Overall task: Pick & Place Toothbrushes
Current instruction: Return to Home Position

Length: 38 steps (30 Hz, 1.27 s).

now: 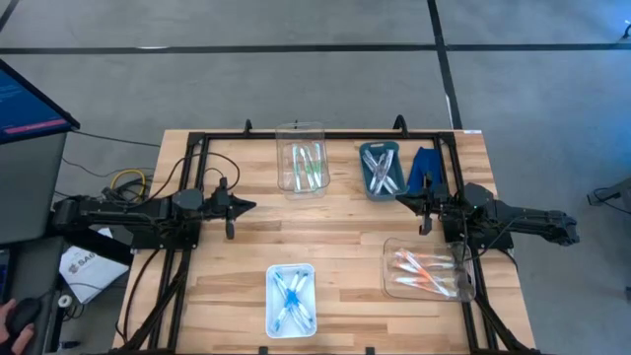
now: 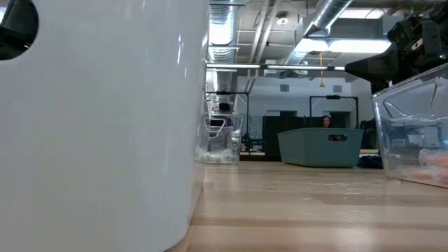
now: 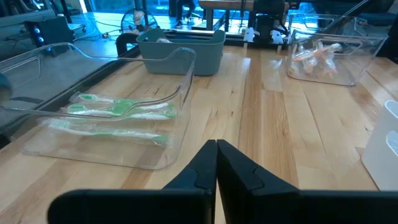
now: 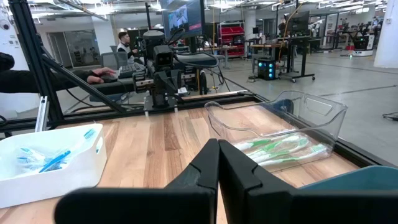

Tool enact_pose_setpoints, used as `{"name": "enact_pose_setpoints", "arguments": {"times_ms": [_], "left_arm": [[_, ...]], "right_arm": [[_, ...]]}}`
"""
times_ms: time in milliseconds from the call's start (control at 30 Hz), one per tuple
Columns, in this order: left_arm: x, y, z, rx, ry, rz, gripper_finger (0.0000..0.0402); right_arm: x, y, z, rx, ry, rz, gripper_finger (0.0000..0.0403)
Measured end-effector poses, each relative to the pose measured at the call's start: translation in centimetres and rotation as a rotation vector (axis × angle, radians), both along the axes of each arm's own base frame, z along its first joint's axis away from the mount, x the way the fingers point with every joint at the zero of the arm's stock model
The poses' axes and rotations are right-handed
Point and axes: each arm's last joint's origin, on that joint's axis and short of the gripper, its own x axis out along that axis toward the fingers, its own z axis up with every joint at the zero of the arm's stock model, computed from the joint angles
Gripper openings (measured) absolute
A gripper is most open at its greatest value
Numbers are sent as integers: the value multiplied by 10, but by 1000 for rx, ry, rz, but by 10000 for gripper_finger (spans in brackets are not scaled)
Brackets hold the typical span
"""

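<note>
Wooden table (image 1: 335, 237) carries toothbrushes (image 1: 304, 166) in bins (image 1: 380, 148); left gripper (image 1: 248, 206), right gripper (image 1: 402, 200) closed, apart

Green toothbrushes (image 3: 118, 109); blue toothbrushes (image 1: 291, 296) in white bin (image 1: 269, 301); teal bin (image 1: 363, 168); pale wood table (image 1: 335, 242)

Grey concrete floor (image 1: 246, 89) crossed by dark lines (image 1: 197, 49); silver ducts (image 2: 224, 28) and strip lights (image 2: 343, 46) overhead.
</note>
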Motion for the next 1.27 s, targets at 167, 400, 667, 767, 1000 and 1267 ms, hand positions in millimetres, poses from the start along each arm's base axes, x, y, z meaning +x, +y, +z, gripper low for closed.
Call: {"name": "enact_pose_setpoints", "arguments": {"times_ms": [167, 400, 667, 767, 1000, 1267], "left_arm": [[0, 0, 0, 0, -1, -1, 3], [0, 0, 1, 0, -8, -3, 3], [0, 0, 1, 0, -9, -3, 3], [0, 0, 1, 0, -11, -3, 3], [0, 0, 2, 2, -16, 2, 3], [0, 0, 2, 2, -22, 1, 3]], "right_arm": [[0, 0, 0, 0, 0, 0, 0], [0, 0, 0, 0, 0, 0, 0], [0, 0, 0, 0, 0, 0, 0], [0, 0, 0, 0, 0, 0, 0], [0, 0, 0, 0, 0, 0, 0], [0, 0, 0, 0, 0, 0, 0]]}}
